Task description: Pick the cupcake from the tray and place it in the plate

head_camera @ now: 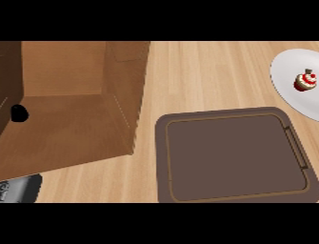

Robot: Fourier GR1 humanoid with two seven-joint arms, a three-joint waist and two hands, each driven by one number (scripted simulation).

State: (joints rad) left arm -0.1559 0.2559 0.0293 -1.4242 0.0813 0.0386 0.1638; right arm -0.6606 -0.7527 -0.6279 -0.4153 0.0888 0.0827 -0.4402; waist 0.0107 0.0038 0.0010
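**Cupcake on the plate, tray bare, one hand barely in view**

The cupcake (305,81) stands upright on the white plate (299,102), which lies at the far right of the wooden counter (204,76). The dark brown tray (235,157) sits nearer, in the lower middle of the view, and nothing rests on it. Judged from how things lie, the placing looks done.

Only one part of the robot shows: a grey and black piece at the lower left corner, which I take to be the left hand (11,189) or its wrist. Too little of it is visible to tell whether its fingers are straight or curled, and nothing can be seen in its hold. The right hand shows nowhere in the view.

Relative to that left hand, the tray is off to its right and a little farther out; the plate with the cupcake is well beyond, far to the right and away from the robot. A large brown cardboard box (70,109) with opened flaps rises just above and ahead of the hand, filling the left of the view.

What could go wrong from here is modest. The cupcake stands near the plate's middle, but a knock to the plate could tip it. The box is close to the left hand, and any forward sweep would likely push it across the counter.
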